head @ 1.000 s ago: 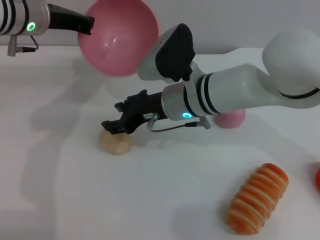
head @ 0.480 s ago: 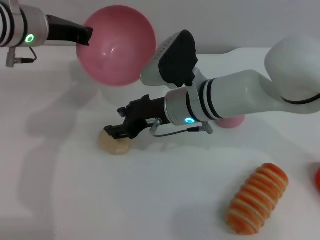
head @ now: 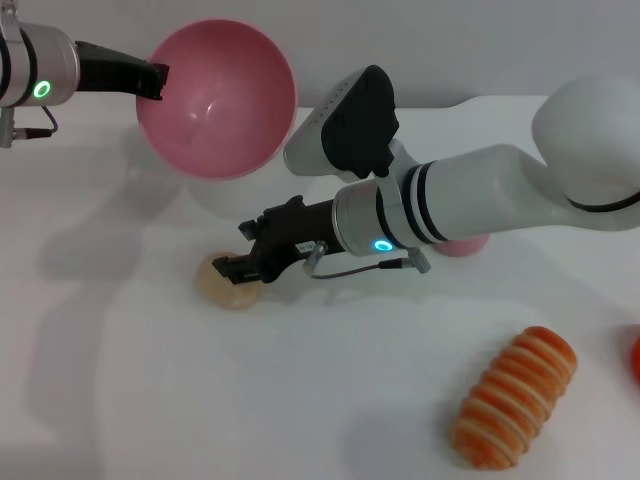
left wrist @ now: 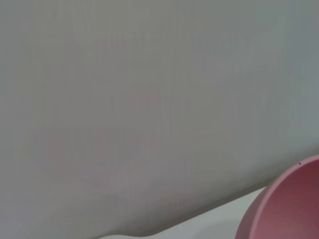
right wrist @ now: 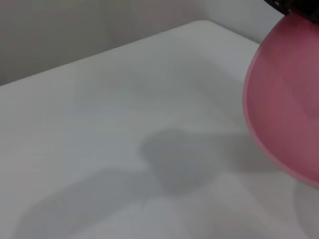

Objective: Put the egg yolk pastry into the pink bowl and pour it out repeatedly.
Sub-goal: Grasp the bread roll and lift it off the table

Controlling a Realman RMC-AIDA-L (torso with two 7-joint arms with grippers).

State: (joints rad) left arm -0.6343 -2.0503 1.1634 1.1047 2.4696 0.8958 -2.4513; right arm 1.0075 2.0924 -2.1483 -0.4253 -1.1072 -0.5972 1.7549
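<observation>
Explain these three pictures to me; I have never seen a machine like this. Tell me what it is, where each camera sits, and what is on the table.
It is a two-armed robot. The wide picture comes from its head, looking down at a white table. The other two come from cameras on its wrists.

The left gripper holds the pink bowl by its rim, tilted in the air. The right gripper is down at the egg yolk pastry, a pale lump on the table. Nearby lie a striped roll and a small pink ball, partly hidden behind the right arm.
</observation>
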